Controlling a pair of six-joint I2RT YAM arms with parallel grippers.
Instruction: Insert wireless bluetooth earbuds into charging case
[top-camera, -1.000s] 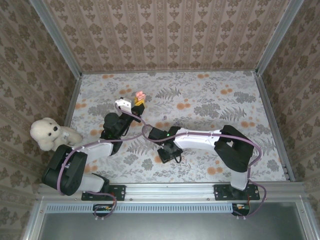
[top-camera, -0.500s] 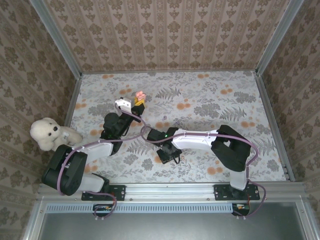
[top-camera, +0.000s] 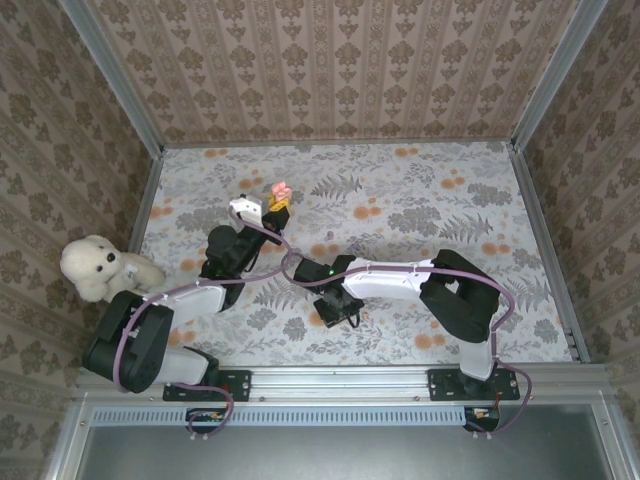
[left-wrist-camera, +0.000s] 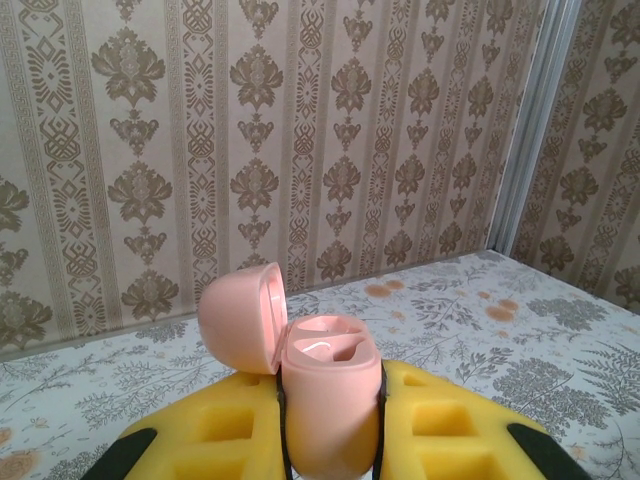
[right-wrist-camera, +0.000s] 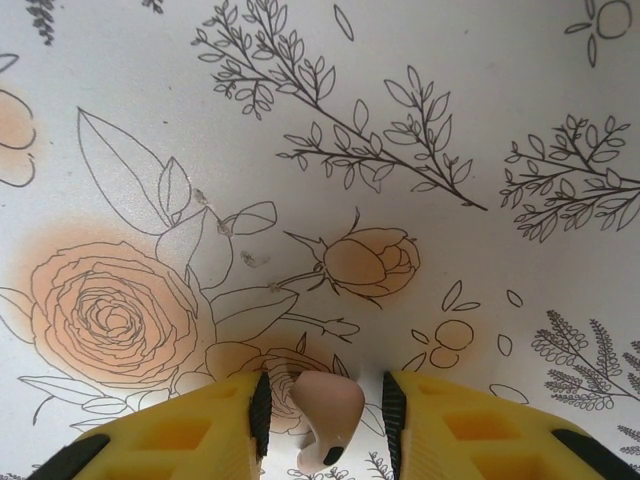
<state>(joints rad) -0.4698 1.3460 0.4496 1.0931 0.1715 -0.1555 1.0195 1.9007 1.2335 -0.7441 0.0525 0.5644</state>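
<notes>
Right wrist — right gripper (right-wrist-camera: 325, 398) part-open, straddling earbud (right-wrist-camera: 330, 412).

Three walls (top-camera: 340, 70) in beige wallpaper with brown damask stripes close in the table (top-camera: 430, 200). Grey metal posts (top-camera: 113, 75) run up the two back corners. The table wears a pale cloth printed with grey ferns and orange roses. A metal rail (top-camera: 340, 381) crosses its near edge, with a dark panel (top-camera: 340, 450) below, perhaps the floor. A white plush (top-camera: 95, 268) sits by the left wall. The light is even and soft.
</notes>
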